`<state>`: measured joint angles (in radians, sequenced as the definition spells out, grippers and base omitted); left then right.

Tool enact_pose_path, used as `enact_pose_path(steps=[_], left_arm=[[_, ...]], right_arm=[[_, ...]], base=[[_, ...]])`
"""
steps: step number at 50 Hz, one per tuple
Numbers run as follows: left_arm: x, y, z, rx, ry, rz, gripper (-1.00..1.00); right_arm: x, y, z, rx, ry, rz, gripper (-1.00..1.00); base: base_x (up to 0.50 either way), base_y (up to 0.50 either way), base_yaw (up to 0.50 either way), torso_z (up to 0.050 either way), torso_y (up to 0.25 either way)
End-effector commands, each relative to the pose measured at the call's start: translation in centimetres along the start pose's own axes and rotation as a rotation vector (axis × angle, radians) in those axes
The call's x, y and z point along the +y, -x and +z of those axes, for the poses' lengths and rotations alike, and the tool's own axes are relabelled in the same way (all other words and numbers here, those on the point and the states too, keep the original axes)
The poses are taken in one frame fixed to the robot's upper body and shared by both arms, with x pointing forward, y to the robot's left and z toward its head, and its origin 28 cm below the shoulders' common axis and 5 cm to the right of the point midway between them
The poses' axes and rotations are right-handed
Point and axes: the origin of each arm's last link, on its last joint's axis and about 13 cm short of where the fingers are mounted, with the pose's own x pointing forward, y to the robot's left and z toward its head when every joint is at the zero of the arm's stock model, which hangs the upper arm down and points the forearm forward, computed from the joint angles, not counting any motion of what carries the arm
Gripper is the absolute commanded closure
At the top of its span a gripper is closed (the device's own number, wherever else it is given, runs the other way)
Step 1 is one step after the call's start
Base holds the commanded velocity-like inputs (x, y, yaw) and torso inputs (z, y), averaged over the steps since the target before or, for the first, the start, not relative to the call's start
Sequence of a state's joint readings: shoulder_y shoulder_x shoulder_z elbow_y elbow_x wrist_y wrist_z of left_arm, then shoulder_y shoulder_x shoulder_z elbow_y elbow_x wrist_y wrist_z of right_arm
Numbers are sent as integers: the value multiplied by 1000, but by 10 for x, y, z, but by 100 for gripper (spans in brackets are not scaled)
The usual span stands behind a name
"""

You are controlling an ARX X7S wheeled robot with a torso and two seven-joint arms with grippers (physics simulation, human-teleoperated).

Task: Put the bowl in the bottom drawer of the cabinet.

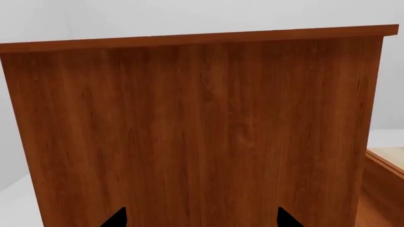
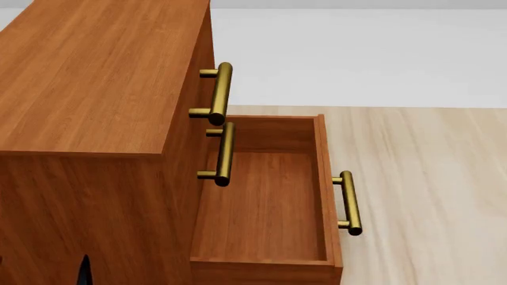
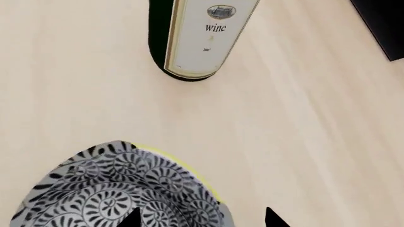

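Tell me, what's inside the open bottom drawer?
Nothing shows inside the reddish-brown wooden bottom drawer: just its bare wooden floor. The part tucked under the boxy wooden cabinet is hidden.

Bottom drawer (image 2: pixel 265 202) at lower centre stands pulled out, interior bare and open from above; two upper handles (image 2: pixel 220 95) overhang its left edge. Cabinet (image 2: pixel 87 77) fills the left.

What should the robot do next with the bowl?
Probably close the right hand on the bowl and lift it. The hand's tips sit right at the bowl, which is on the table near the wine bottle, and the bottom drawer is already open and empty.
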<state>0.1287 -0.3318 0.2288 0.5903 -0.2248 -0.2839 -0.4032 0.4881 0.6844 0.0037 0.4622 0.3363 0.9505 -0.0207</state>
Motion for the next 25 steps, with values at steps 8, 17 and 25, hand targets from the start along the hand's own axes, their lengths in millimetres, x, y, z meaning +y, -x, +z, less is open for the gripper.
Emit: enact_pose_path(steps=[8,17,25], left_arm=[[0,1,-1,0,-2,0,-100],[0,1,-1,0,-1,0,-100],[0,1,0,-1,0,2,-100]], right_arm=[[11,-6,-9,-55,32,68,100],[14,-1,-6,-102,-17,156,100],[23,16,3,-206,-90,292,100]], base=[[7,-2,5,0,0],[3,0,5,0,0],[1,0,4,0,0]])
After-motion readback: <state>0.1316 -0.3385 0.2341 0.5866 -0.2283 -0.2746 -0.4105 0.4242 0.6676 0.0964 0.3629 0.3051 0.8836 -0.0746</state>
